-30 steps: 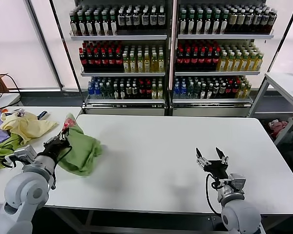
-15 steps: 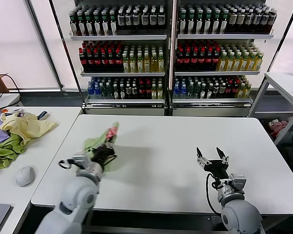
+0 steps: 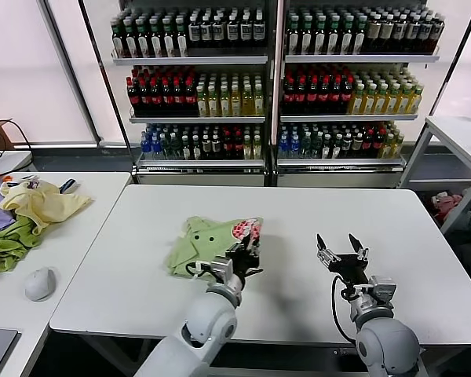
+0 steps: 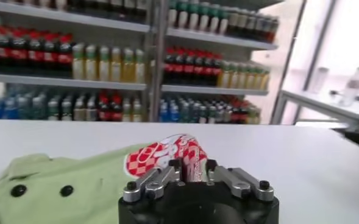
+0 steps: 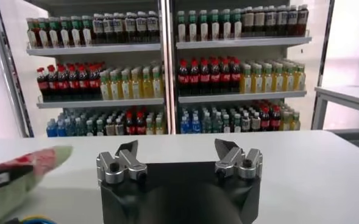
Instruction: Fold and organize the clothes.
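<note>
1. Light green cotton, soft and rumpled — the polo shirt [image 3: 206, 239] lies in a loose heap on the white table [image 3: 298, 212], just ahead of the left gripper [image 3: 249, 253] and spreading away from it toward the robot's left.
2. Its red-and-white checked print [image 4: 167, 157] bunches into a rounded fold right at the left gripper's fingertips; the metal fingers are slightly parted with that printed cloth between them, and whether they pinch it or merely touch it cannot be told.
3. Two small dark buttons [image 4: 40, 190] sit on a flat stretch of the shirt, to the side of the same gripper.
4. The right gripper [image 3: 339, 253] hovers low over bare table, well apart from the shirt, its two angular dark fingers spread wide with nothing between them.
5. Beyond both grippers stand shelves [image 3: 275, 86] packed with upright bottles — dark, red, yellow and green rows.
6. Far off to the left gripper's left, a crumpled pile of clothes [image 3: 23, 216] in pale yellow, darker green and purple rests on a side table [image 3: 78, 236], with a rounded grey mouse [image 3: 40, 283] nearby.
</note>
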Robot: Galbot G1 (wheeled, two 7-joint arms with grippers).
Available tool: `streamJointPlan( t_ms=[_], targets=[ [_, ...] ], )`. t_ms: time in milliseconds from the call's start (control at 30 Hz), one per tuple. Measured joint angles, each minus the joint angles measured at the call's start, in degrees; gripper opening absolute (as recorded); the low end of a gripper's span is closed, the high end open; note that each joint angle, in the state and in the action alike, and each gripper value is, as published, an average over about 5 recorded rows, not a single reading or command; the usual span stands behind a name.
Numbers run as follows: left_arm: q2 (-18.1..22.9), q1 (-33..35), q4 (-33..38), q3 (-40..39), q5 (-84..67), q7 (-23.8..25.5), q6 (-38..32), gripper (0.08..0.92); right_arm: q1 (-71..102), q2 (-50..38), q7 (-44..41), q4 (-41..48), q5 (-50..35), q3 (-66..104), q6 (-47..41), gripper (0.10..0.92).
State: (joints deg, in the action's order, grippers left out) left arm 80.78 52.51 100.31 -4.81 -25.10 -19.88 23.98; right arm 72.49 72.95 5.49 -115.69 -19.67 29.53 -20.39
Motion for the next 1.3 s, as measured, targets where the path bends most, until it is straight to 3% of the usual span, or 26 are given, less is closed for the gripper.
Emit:
streamJointPlan(
  t_ms=[267, 533, 800, 1167, 1300],
  targets=[
    [1.0, 0.5, 0.7, -1.8, 0.7, 1.5, -3.4, 0.587, -1.4, 0.8, 1.0, 1.2, 0.0, -1.6, -0.3, 0.823],
    [-2.6, 4.7, 6.5, 2.6, 1.6, 1.4, -5.6, 0.799, -4.0, 3.3, 3.9, 4.6, 0.5, -6.4, -0.8, 0.823],
    [-7.2, 10.7, 11.0, 9.8, 4.8, 0.9, -8.4, 0.823, -7.5, 7.3, 7.5, 9.7, 1.7, -12.8, -1.0, 0.823],
    [-8.5, 18.0, 15.3, 14.6, 7.0, 0.3, -9.1, 0.823, -11.1, 11.3, 10.8, 15.9, 2.4, -19.6, -2.5, 0.821],
    [-9.0, 19.8, 16.5, 15.8, 7.3, 0.1, -9.1, 0.823, -11.9, 12.0, 11.6, 17.3, 2.0, -21.0, -3.2, 0.75]
  ],
)
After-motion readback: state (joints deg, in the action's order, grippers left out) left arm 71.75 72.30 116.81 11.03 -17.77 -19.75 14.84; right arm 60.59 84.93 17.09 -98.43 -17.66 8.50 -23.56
